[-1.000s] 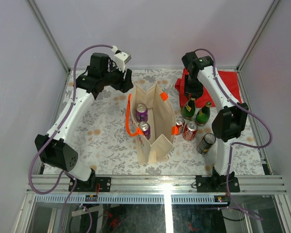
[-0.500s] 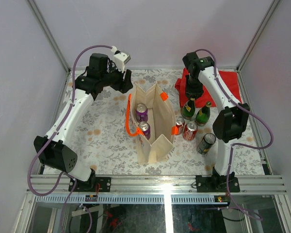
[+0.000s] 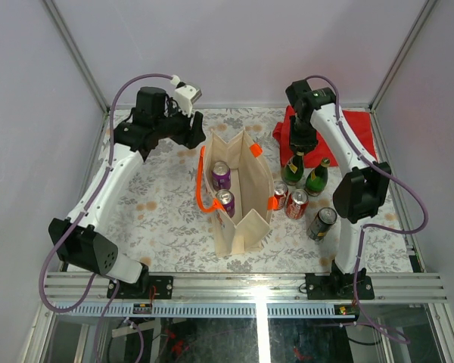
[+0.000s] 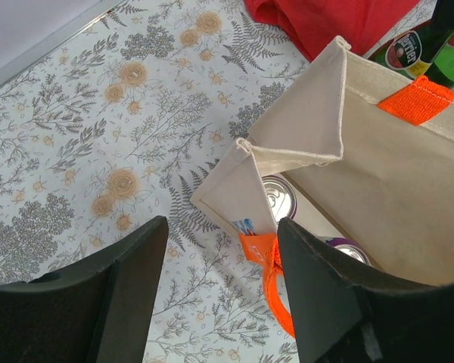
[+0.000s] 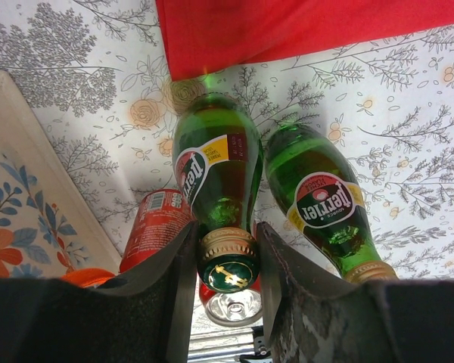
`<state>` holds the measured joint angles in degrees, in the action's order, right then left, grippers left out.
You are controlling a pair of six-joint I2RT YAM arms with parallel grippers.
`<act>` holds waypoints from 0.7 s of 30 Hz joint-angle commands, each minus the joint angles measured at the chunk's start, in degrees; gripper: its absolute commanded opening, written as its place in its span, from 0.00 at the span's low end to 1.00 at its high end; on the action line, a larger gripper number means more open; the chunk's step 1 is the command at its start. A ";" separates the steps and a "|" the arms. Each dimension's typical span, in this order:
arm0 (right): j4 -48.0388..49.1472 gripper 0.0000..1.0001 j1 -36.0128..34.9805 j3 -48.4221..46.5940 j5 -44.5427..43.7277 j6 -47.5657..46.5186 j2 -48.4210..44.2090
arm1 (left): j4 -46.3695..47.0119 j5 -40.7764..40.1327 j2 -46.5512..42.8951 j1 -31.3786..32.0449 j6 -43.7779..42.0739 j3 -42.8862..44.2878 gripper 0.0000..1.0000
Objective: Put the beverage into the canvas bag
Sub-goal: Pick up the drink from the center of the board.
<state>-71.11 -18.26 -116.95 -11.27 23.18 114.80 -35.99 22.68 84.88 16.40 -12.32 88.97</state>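
The beige canvas bag [image 3: 251, 181] with orange handles stands open at mid-table, two purple cans [image 3: 221, 175] inside. The beverage in hand is a green glass bottle [image 3: 292, 168] standing upright just right of the bag. My right gripper [image 3: 296, 148] comes down over it, and in the right wrist view its fingers [image 5: 174, 295] press both sides of the gold cap on the bottle [image 5: 216, 162]. My left gripper [image 3: 199, 125] hovers open above the bag's far left corner [image 4: 242, 170], with the orange handle [image 4: 276, 280] below and beside its fingers and untouched.
A second green bottle [image 3: 316, 178] stands right beside the held one. Two red cans [image 3: 296, 204] and a dark can [image 3: 321, 223] stand nearer the front. A flat red cloth [image 3: 356, 128] lies at the back right.
The right gripper's fingers have closed in on the bottle's cap. The left arm has drawn slightly back and to the left.
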 commanded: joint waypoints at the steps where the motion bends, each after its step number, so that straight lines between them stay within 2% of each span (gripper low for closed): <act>1: 0.38 0.00 0.14 -6.73 -0.31 -0.17 -4.24 | 1.97 0.08 -1.86 -0.17 -0.35 -0.98 0.60; 21: -1.55 0.00 0.15 -17.36 -0.09 0.99 -6.56 | 1.97 0.31 -3.58 -0.14 0.58 -2.59 0.60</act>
<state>-72.86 -18.26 -128.09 -11.33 23.62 114.48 -35.99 22.70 83.24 16.40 -12.27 86.96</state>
